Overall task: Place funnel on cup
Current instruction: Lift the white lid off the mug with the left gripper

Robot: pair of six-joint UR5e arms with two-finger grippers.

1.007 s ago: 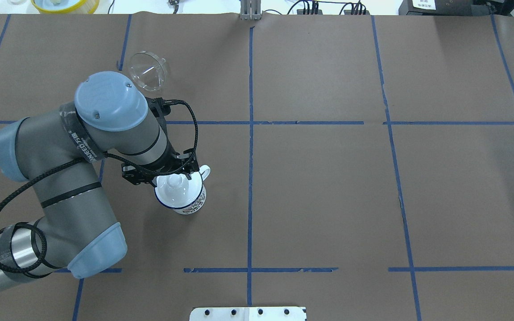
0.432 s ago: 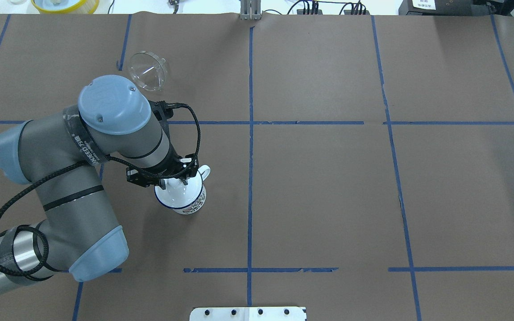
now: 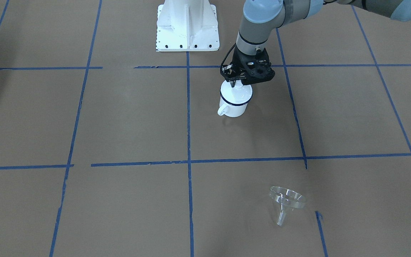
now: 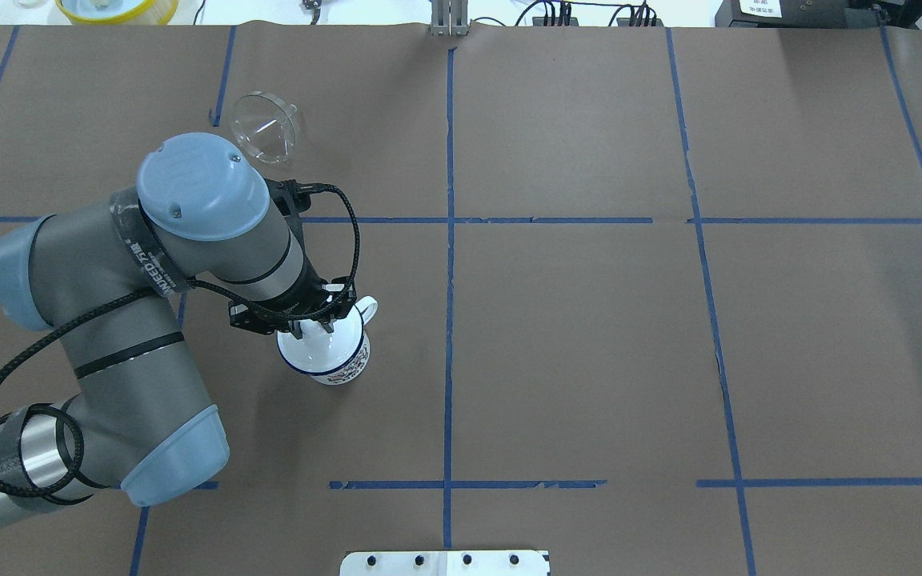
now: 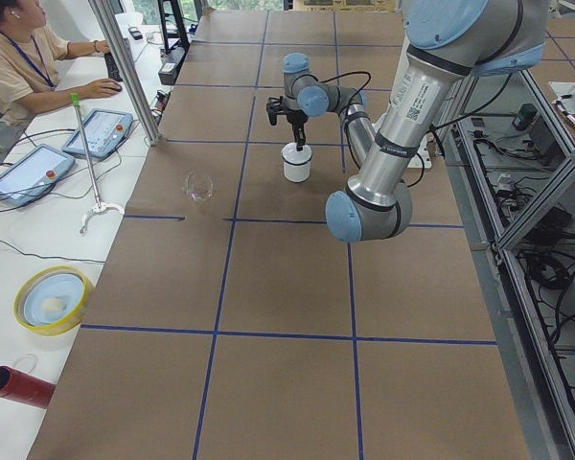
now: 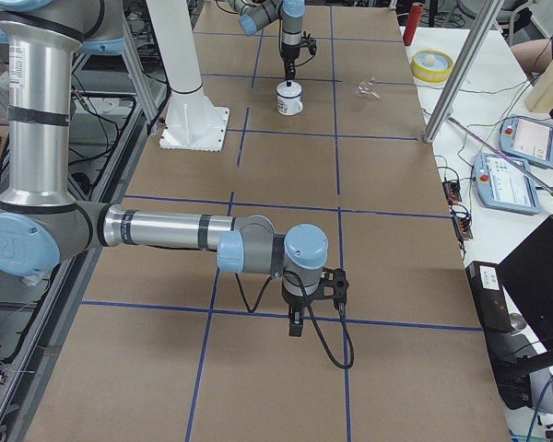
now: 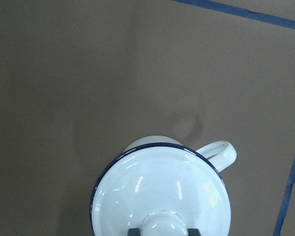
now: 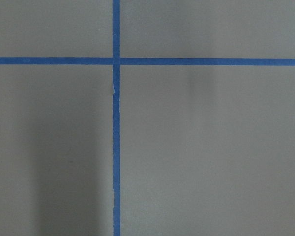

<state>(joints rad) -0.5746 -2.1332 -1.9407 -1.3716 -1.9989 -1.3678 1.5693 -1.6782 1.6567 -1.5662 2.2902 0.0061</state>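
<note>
The cup (image 4: 338, 364) is a white mug with a dark blue rim, standing left of the table's middle; it also shows in the front view (image 3: 234, 107). A white domed lid (image 7: 162, 182) with a knob sits on it. My left gripper (image 4: 315, 322) hangs straight over the cup, its fingers pressed on both sides of the lid's knob (image 7: 162, 222). The clear funnel (image 4: 267, 128) lies tilted on the table beyond the left arm, apart from the cup, and shows in the front view (image 3: 287, 200). My right gripper (image 6: 296, 329) points down over bare table far from both; it is open.
The white robot base plate (image 3: 187, 25) stands at the robot's side of the table. A yellow bowl (image 4: 117, 8) sits beyond the far edge. An operator (image 5: 19, 57) and tablets (image 5: 101, 132) are at a side desk. Blue tape lines (image 4: 449, 240) cross the brown table cover.
The left gripper was already over the lid's knob and its fingers now close around it. The cup, lid and funnel have not moved.
</note>
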